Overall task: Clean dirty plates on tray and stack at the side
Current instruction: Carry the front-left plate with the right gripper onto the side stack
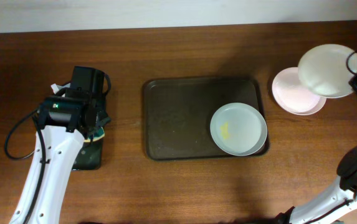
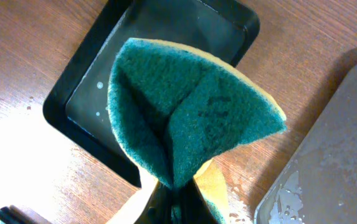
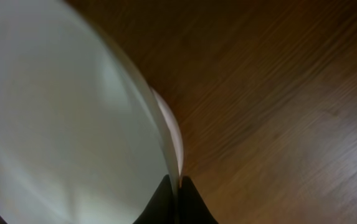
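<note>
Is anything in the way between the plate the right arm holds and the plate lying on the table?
No, nothing visible. The held plate, pinched at its rim by the right tool, hangs partly over the lying plate, with no object between them.

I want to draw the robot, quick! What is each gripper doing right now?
Left gripper: closed, holding the green sponge.
Right gripper: closed on the rim of a white plate.
</note>
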